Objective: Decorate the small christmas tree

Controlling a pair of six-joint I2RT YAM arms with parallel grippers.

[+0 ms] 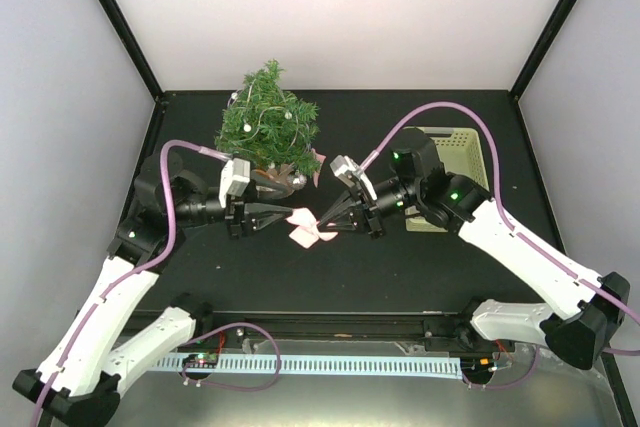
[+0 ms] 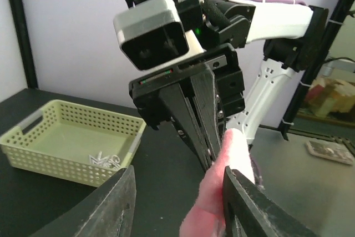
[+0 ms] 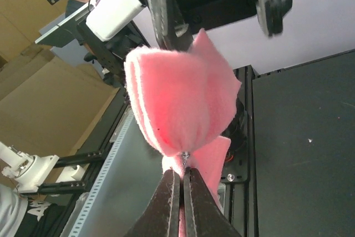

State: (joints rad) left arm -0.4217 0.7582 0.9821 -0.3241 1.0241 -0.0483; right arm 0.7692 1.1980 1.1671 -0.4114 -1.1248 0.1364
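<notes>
Currently I have both arms meeting over the middle of the table point(image 1: 400, 277); the right fingers point(image 3: 182, 192) are clenched tight on the knot of a pink felt bow point(image 3: 177, 98); the left fingers point(image 2: 113, 206) stand apart with one end of the bow between them, the felt lying against one finger only, so I read them as released rather than gripping. The small christmas tree point(image 1: 268, 125) stands on its wooden disc toward the back left, close to the table's rear edge and just behind the left wrist, which overlaps its base from above; a pale green basket point(image 1: 458, 147) sits at the back right, partly under the right arm and near the right edge. Between the bow and the near rail lies a broad dark stretch of table; the pale side walls and black corner posts close in the back and both sides.
</notes>
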